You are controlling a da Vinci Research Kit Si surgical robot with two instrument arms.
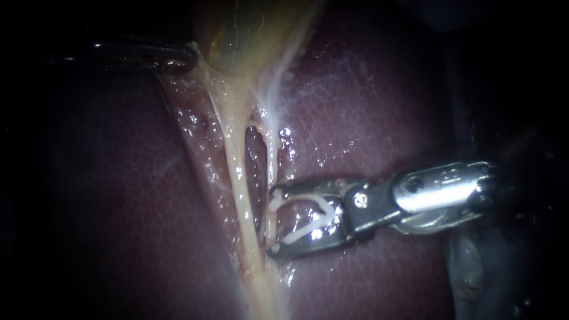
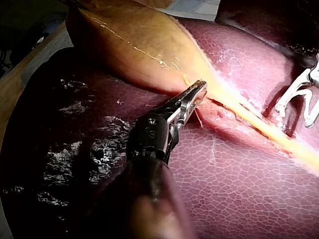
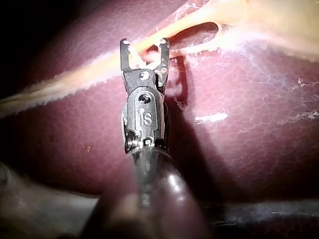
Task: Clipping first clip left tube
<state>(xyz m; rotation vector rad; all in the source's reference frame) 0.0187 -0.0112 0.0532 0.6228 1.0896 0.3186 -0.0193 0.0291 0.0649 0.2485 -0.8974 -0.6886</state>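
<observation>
Left tube (image 1: 240,178), a yellow cord, runs from the gallbladder (image 1: 237,41) at 12 o'clock down to 6 o'clock in the endoscope view, just left of centre. A thinner, paler right tube (image 1: 272,160) hangs just beside it on the 3 o'clock side. A narrow dark-red window (image 1: 253,148) opens between the two, above centre.

My right instrument (image 1: 275,220) comes in from 3 o'clock, lying level over the liver (image 1: 385,106). Its jaws stand wide apart and hold a white clip (image 1: 305,198) seated between them, one leg against each jaw. The jaw tips reach the thin right tube. From this view I cannot tell whether they also pass around the left tube, which lies just beyond them toward 9 o'clock. In the right wrist view a yellow-orange tube crosses the gap between the jaw tips.

My left instrument (image 1: 188,58) enters from 10 o'clock, its jaws closed on the gallbladder's lower edge. The left wrist view shows the same grip, where the gallbladder narrows toward the tube.

Bare, glossy liver lies open from 1 to 3 o'clock and again from 7 to 9 o'clock. The two instruments are well apart. The outer edges of the endoscope view are dark.
</observation>
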